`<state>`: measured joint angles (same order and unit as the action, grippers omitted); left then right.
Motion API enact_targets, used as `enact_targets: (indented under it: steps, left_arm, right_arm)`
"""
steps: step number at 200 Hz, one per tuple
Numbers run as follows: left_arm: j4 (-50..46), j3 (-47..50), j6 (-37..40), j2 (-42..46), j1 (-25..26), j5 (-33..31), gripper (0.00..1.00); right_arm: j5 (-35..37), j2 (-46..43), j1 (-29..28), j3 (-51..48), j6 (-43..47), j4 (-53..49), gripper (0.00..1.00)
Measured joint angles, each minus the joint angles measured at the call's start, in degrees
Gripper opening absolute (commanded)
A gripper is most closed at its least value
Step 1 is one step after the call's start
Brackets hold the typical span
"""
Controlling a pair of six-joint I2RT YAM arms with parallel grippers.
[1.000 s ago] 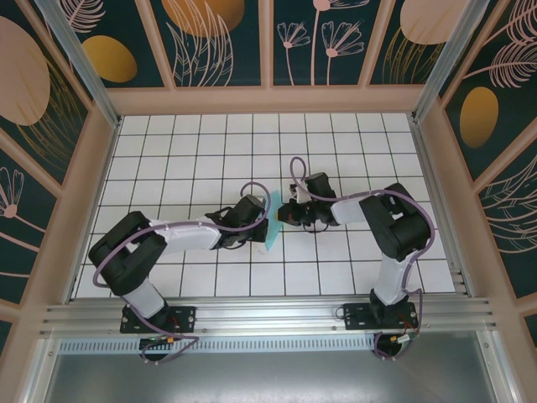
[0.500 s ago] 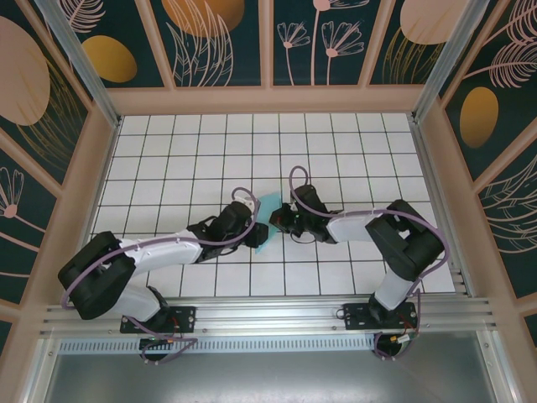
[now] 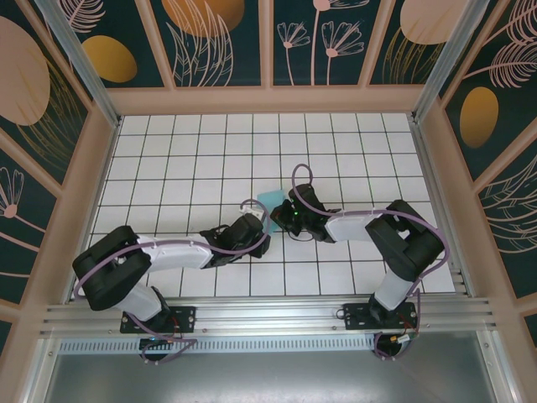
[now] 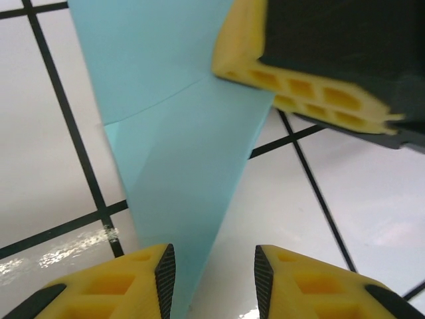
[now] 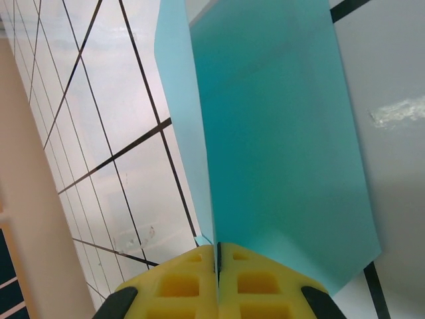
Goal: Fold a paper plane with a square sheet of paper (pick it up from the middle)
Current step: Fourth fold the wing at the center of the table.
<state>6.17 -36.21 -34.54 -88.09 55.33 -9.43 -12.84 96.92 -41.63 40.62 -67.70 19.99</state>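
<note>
The square sheet of paper (image 3: 270, 201) is turquoise-blue and folded, held off the tiles at mid-table. My right gripper (image 3: 284, 220) is shut on its right edge; in the right wrist view the pads (image 5: 217, 256) pinch the fold and the sheet (image 5: 279, 146) fans away upward. My left gripper (image 3: 263, 244) sits just below and left of the paper, open. In the left wrist view the paper (image 4: 179, 166) narrows down past the left pad (image 4: 165, 276), with a clear gap across to the other pad. The right gripper's yellow finger (image 4: 299, 86) grips the paper's upper right.
White tiled floor (image 3: 185, 159) with black grid lines, walled by a patterned enclosure (image 3: 75, 126). An aluminium rail (image 3: 268, 315) runs along the near edge by both arm bases. Open tiles lie behind and to both sides of the grippers.
My left gripper has opened, let go of the paper and drawn back toward the near edge. The right gripper stays shut on the paper, which has shifted slightly farther back.
</note>
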Motion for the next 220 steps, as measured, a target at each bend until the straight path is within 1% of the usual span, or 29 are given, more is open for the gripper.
enact_targets:
  steps: [61, 85, 98, 122, 133, 147, 154, 166, 171, 181, 199, 204, 213, 220]
  left_arm:
    - [-0.4, -2.0, 0.1, -3.0, 0.2, -3.5, 0.33]
    - [-0.4, -2.2, 0.2, -3.2, 0.2, -4.5, 0.27]
    - [-0.4, -2.3, 0.4, -3.3, 0.2, -4.8, 0.21]
    - [-0.4, -2.5, 0.7, -3.8, 0.3, -5.2, 0.18]
    - [-0.4, -2.5, 0.7, -4.1, 0.3, -5.4, 0.15]
    - [-0.4, -2.6, 0.7, -4.3, 0.4, -5.7, 0.13]
    - [-0.4, -2.6, 0.7, -4.3, 0.3, -5.7, 0.10]
    - [-0.4, -2.8, 0.8, -4.3, 0.4, -6.0, 0.08]
    - [-0.4, -2.8, 0.9, -4.3, 0.4, -6.1, 0.06]
    - [-0.4, -2.8, 1.0, -4.4, 0.4, -6.1, 0.00]
    - [-0.4, -2.8, 0.8, -4.6, 0.5, -6.3, 0.00]
    - [-0.4, -2.8, 0.8, -4.7, 0.5, -6.3, 0.00]
    - [-0.5, -2.8, 0.6, -4.7, 0.5, -6.6, 0.00]
    - [-0.4, -2.8, 0.4, -4.7, 0.5, -6.8, 0.00]
  right_arm:
    - [0.0, 0.0, 0.0, 0.6, -0.2, -0.9, 0.03]
    - [0.0, 0.0, 0.0, 0.9, -0.2, -1.0, 0.03]
    - [0.0, 0.0, 0.0, 1.2, -0.2, -1.0, 0.03]
    - [0.0, 0.0, 0.0, 1.4, -0.2, -0.9, 0.03]
    - [0.0, 0.0, 0.0, 1.4, -0.2, -1.0, 0.03]
    - [0.0, 0.0, 0.0, 1.5, -0.2, -1.3, 0.03]
    - [0.0, 0.0, 0.0, 1.6, -0.1, -1.4, 0.04]
    - [0.0, 0.0, 0.0, 1.8, -0.1, -1.9, 0.05]
    - [0.0, 0.0, 0.0, 1.9, 0.0, -2.2, 0.05]
    - [0.0, 0.0, 0.0, 2.1, 0.3, -2.6, 0.08]
    - [0.0, 0.0, 0.0, 2.5, 1.1, -3.5, 0.14]
    - [0.0, 0.0, 0.0, 2.5, 1.6, -3.7, 0.17]
    - [0.0, 0.0, 0.0, 2.8, 2.5, -4.5, 0.26]
    - [0.3, -0.1, 0.0, 3.0, 3.3, -5.0, 0.30]
